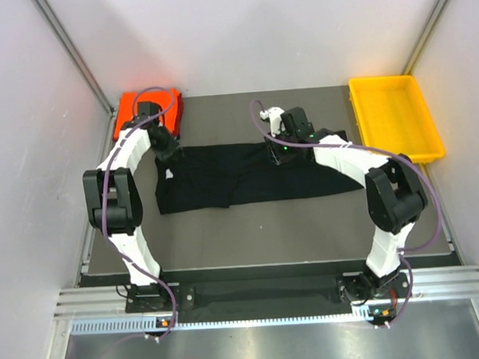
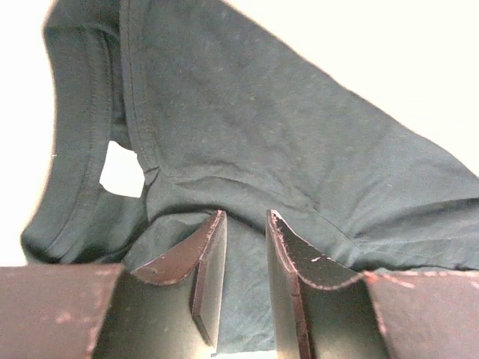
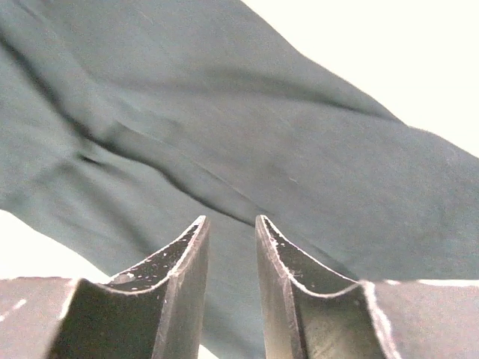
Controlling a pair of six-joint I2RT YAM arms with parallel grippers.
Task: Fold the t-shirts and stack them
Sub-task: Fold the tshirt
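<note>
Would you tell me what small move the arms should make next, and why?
Probably lower both to grip the cloth. The left claw and right claw stand parted over the far edge of the black t-shirt, which lies folded into a long strip.

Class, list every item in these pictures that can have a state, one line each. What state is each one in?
Plain black cloth t-shirt: lying flat, apparently folded lengthwise into a long strip, not yet stacked.
Orange-red cloth shirt: folded, at the far left corner.
Rectangular yellow plastic tray: empty.
Left pincer: open, over the black shirt near its collar.
Right pincer: open, over the black shirt.
</note>
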